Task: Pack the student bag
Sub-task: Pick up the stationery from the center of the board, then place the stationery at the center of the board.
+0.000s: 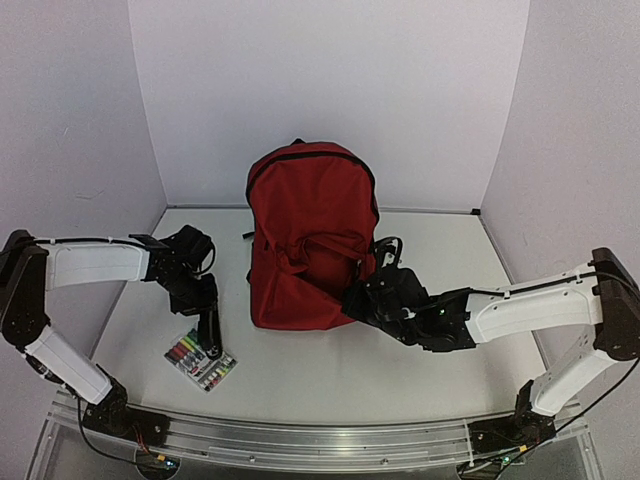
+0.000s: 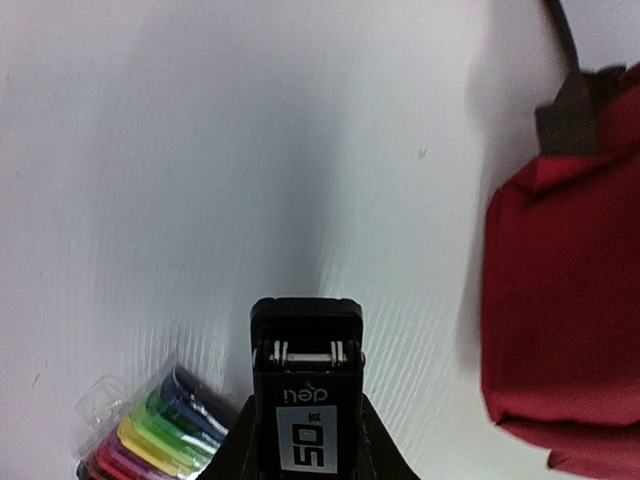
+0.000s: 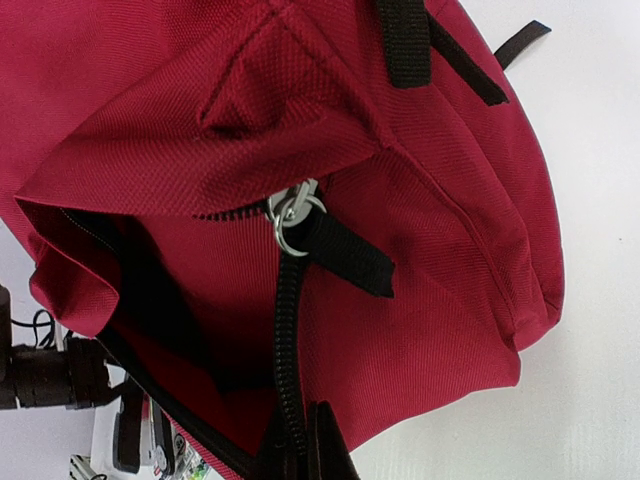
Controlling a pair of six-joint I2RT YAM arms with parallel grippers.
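The left fingers (image 2: 383,462) press in on both sides of a small black stapler (image 2: 305,400) with a white label, holding it upright. Just beside it lies a clear plastic pack of coloured markers (image 1: 200,360) on the white tabletop (image 1: 330,375).

The right fingers (image 3: 325,450) are pressed together on a black ribbed zipper strip (image 3: 288,330) that runs down from a silver metal ring (image 3: 291,215) at the gaping front pocket. This pocket belongs to the dark red fabric backpack (image 1: 312,240), which sits mid-tabletop between the two arms, its top toward the back wall.
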